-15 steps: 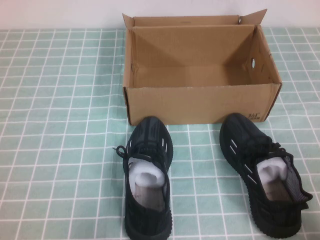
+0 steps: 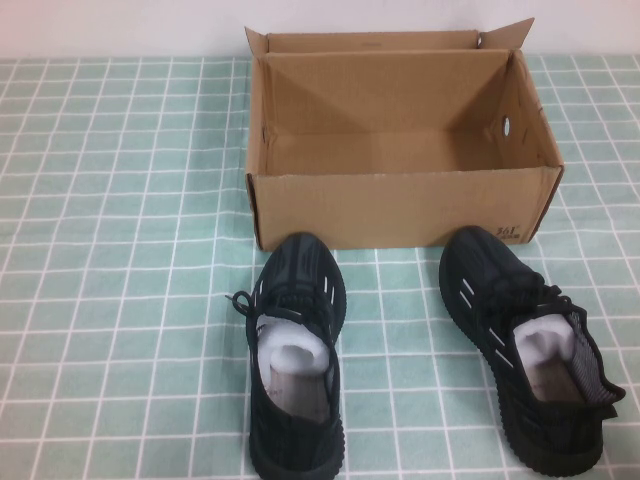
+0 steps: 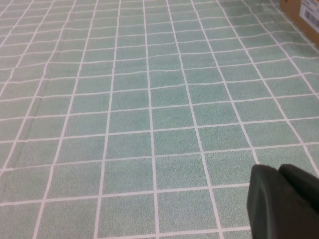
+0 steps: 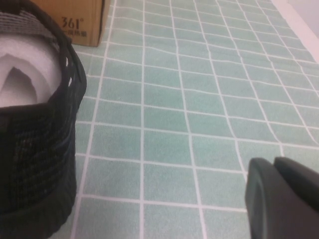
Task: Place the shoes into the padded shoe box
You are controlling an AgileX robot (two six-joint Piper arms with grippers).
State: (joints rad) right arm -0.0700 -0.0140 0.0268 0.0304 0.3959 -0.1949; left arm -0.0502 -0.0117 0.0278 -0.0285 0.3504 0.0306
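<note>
Two black knit shoes with white dashes stand on the checked cloth in the high view, toes toward the box: the left shoe (image 2: 294, 352) and the right shoe (image 2: 525, 345), both stuffed with white paper. Behind them stands the open brown padded shoe box (image 2: 400, 205), empty. Neither arm shows in the high view. My left gripper (image 3: 279, 172) is shut, empty, over bare cloth, with a corner of the box (image 3: 304, 14) far off. My right gripper (image 4: 273, 164) is shut, empty, beside the right shoe's heel (image 4: 35, 149), with the box corner (image 4: 75, 22) beyond.
A green cloth with a white grid (image 2: 120, 260) covers the table. A pale wall (image 2: 120, 25) runs behind the box. A white table edge (image 4: 304, 20) shows past the cloth in the right wrist view.
</note>
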